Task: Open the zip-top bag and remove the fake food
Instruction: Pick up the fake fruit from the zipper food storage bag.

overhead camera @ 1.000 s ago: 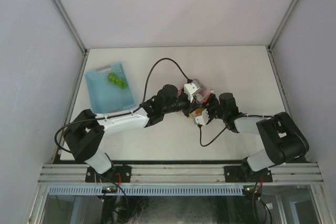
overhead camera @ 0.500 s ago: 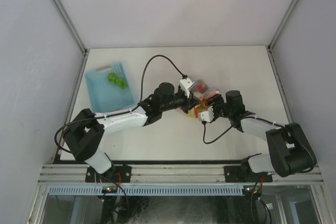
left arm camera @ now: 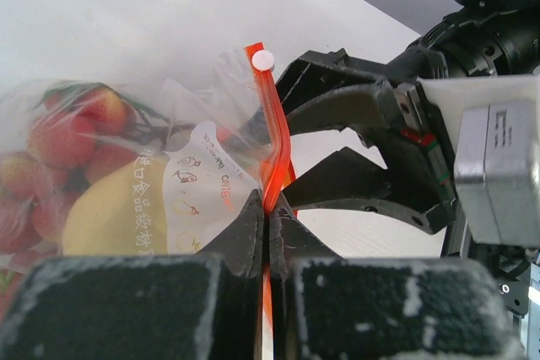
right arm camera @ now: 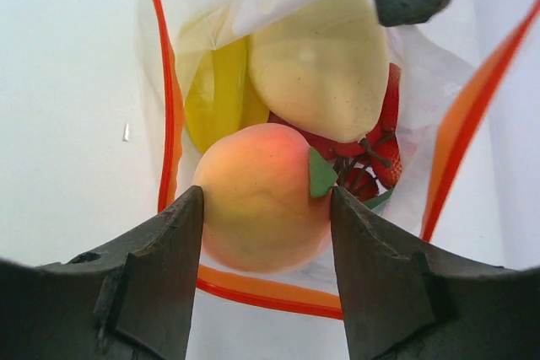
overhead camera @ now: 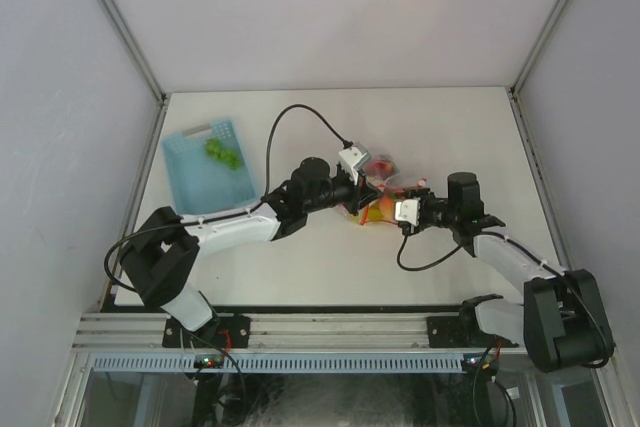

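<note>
Two pincers meet at zip-top bag (left arm camera: 202, 166) mid-bench (overhead camera: 450, 127). Left pincer (left arm camera: 267, 208) clenched on red-orange zip strip (left arm camera: 279, 145); right pincer (right arm camera: 267, 200) closed on peach at open mouth. Fake food (right arm camera: 316, 65) inside bag.

The zip-top bag (left arm camera: 152, 166) is clear, crinkly, glossy plastic; the fake food (right arm camera: 257, 208) smooth and matt

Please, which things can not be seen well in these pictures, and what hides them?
Top view: the fake food in the zip-top bag is too small to count; the arms partly cover it.
Left wrist view: the left gripper hides the bag's lower edge.
Right wrist view: the peach hides pieces behind it.
</note>
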Robot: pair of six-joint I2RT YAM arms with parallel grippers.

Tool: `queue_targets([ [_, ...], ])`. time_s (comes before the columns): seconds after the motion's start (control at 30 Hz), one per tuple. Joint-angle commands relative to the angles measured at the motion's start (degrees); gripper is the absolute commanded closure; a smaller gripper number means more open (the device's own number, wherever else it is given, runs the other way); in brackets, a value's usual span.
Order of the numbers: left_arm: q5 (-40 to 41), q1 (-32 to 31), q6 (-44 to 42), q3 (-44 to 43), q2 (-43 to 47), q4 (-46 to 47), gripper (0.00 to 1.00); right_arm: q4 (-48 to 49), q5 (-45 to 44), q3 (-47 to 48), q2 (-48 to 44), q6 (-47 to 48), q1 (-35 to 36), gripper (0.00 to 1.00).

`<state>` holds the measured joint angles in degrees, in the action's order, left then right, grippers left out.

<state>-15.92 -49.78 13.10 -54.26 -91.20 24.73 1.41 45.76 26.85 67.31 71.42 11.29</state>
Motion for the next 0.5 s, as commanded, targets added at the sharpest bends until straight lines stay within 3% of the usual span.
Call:
queue_targets([
  [0.0, -1.31, 0.3, 1.46, 1.47, 1.18, 3.18, 1.0, -0.69, 6.52, -0.04, -1.7, -8.79, -1.44, 0.8],
  [0.33, -0.63, 0.3, 1.32, 1.9, 0.03, 1.52, 1.0, -2.85, 8.33, -0.04, -3.5, -11.66, -3.74, 0.83],
  [0.47, 0.13, 0.3, 1.05, 1.96, -0.08, 0.75, 0.92, -1.34, 8.38, -0.04, -2.99, -14.37, -5.1, 0.83],
])
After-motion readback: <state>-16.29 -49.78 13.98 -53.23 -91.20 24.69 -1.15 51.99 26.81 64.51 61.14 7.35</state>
